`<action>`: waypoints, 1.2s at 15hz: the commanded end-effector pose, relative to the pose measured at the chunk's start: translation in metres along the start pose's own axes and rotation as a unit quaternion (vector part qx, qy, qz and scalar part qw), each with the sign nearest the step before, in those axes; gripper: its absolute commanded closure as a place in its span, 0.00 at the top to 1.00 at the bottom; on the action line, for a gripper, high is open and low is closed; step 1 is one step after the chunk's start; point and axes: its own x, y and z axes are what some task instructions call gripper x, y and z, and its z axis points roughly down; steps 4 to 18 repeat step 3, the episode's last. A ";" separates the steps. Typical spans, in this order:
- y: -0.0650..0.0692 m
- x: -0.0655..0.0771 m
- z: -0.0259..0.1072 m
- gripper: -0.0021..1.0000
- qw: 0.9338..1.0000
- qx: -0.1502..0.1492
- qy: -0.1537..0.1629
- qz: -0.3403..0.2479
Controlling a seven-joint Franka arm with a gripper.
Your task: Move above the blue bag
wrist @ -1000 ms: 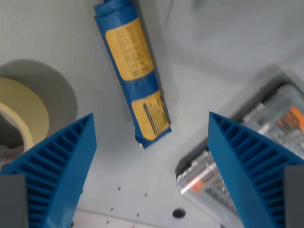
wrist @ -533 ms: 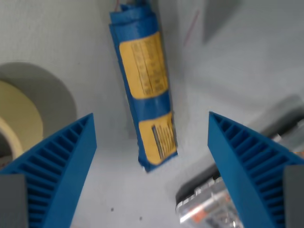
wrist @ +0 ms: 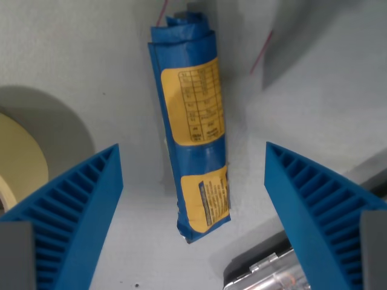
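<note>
Wrist view, looking straight down onto a pale grey tabletop (wrist: 78, 54). A long, rolled blue plastic bag with yellow printed labels (wrist: 192, 127) lies flat on it, running from the top centre of the frame down to well below the middle, its lower end leaning slightly toward the wrist view's right.

The gripper (wrist: 193, 211) hangs above the tabletop with its two ribbed blue fingers (wrist: 72, 211) spread wide apart and nothing held between them. One finger fills the lower corner to the left of the bag, the other the lower corner to its right. The bag's lower end sits in the gap between them, touching neither.

To the left of the bag, well apart from it, the curved edge of a cream-coloured roll of tape (wrist: 18, 163) shows at the frame's edge. Below and to the right of the bag's lower end, near it, a corner of a clear plastic box (wrist: 266, 275) comes into view. Above and to the right of the bag lies a thin red line (wrist: 261, 53), perhaps a thread; it is too fine to tell.

The step in hand looks close to done: the gripper is roughly over the bag's lower end, not its middle. To finish well, a small shift toward the top of the frame should bring the bag's midpoint between the fingers, with the fingers kept spread, the height held, and the clear box avoided.
</note>
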 end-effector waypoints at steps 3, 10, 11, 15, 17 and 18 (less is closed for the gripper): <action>-0.004 -0.003 0.004 1.00 0.998 -0.043 0.033 -0.018; -0.004 -0.003 0.004 1.00 0.998 -0.043 0.033 -0.018; -0.004 -0.003 0.004 1.00 0.998 -0.043 0.033 -0.018; -0.004 -0.003 0.004 1.00 0.998 -0.043 0.033 -0.018; -0.004 -0.003 0.004 1.00 0.998 -0.043 0.033 -0.018; -0.004 -0.003 0.004 1.00 0.998 -0.043 0.033 -0.018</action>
